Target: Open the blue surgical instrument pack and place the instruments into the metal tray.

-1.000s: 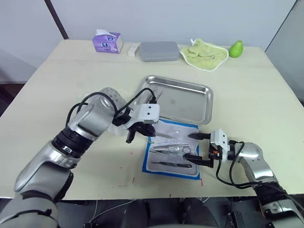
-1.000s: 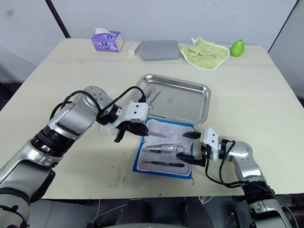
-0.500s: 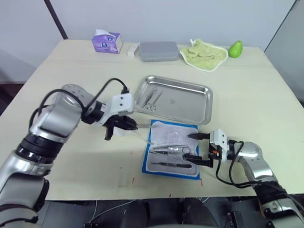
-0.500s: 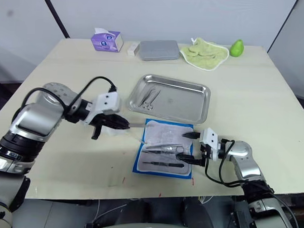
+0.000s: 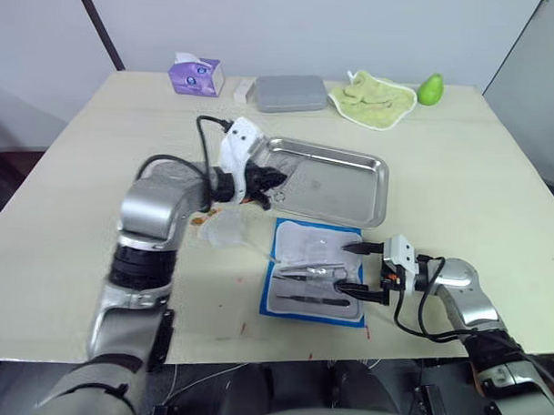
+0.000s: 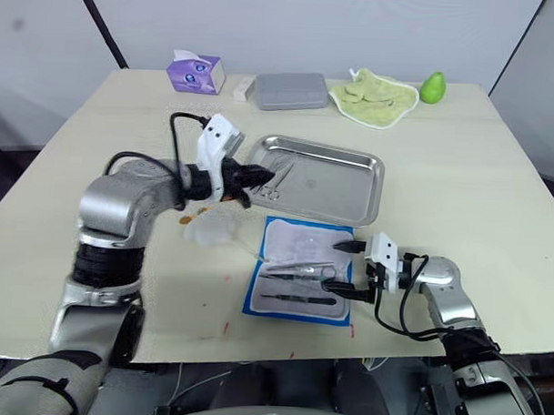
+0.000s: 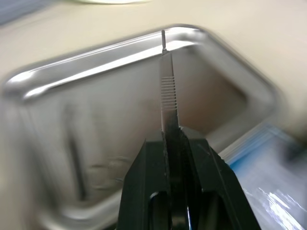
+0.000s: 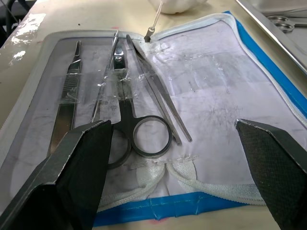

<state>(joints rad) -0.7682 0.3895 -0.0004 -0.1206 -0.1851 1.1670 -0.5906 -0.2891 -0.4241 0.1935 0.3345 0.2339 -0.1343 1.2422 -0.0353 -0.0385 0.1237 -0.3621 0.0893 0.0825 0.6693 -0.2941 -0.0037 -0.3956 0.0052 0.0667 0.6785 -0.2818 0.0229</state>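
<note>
The left gripper, clamped on a slim scalpel handle over the metal tray, should lower before releasing; the right gripper hovered spread beside the opened pack.

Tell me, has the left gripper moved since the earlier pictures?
Yes. The left gripper, shut on a slim steel scalpel handle, has swung from beside the open bright-blue fabric pack to over the shiny steel tray's left end.
</note>
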